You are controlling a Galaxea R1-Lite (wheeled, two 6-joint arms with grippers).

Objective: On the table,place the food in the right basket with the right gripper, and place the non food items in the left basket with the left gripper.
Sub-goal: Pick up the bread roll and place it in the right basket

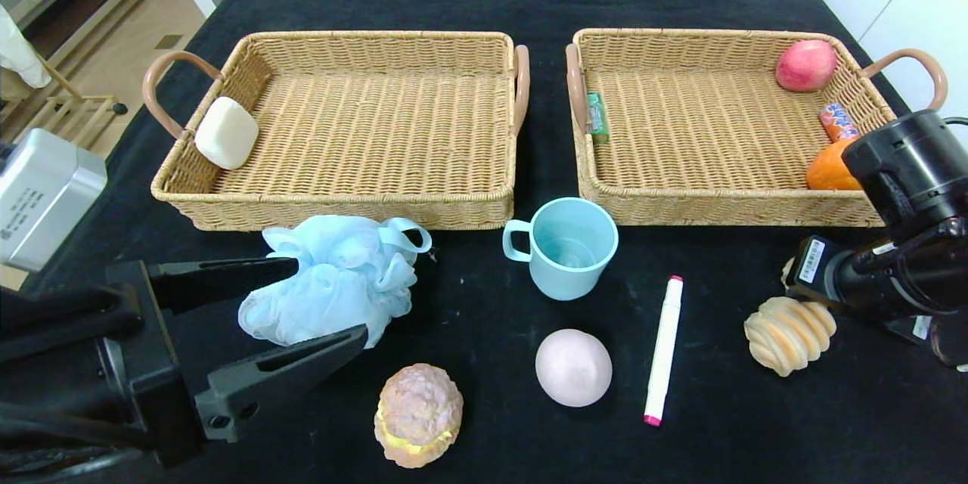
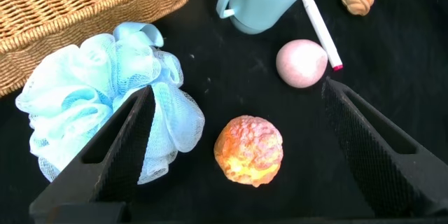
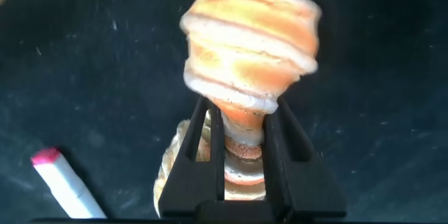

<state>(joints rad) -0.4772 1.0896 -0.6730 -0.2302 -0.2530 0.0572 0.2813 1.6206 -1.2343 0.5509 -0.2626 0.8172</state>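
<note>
Head view: left gripper (image 1: 321, 302) is raised at the front left of the table (image 1: 484, 0), jaws spread wide, straddling the near edge of the blue bath pouf (image 1: 333, 276). White soap bar (image 1: 226, 132) is leaning in the left basket (image 1: 355, 41). Right basket (image 1: 711, 38) is holding a red apple (image 1: 806, 65), an orange (image 1: 829, 166), a candy pack (image 1: 838, 122) and a green pack (image 1: 597, 117). Blue mug (image 1: 563, 246), pink ball (image 1: 573, 367), marker (image 1: 664, 348) and cream puff (image 1: 418, 414) are sitting loose in front. Right arm is covering its own fingers beside the ridged bread roll (image 1: 790, 333).

Left wrist view: fingers (image 2: 119, 154) are standing apart, one above the pouf, cream puff between them.

Right wrist view: right gripper (image 3: 243, 140) is pinching the roll's end, jaws nearly together.
</note>
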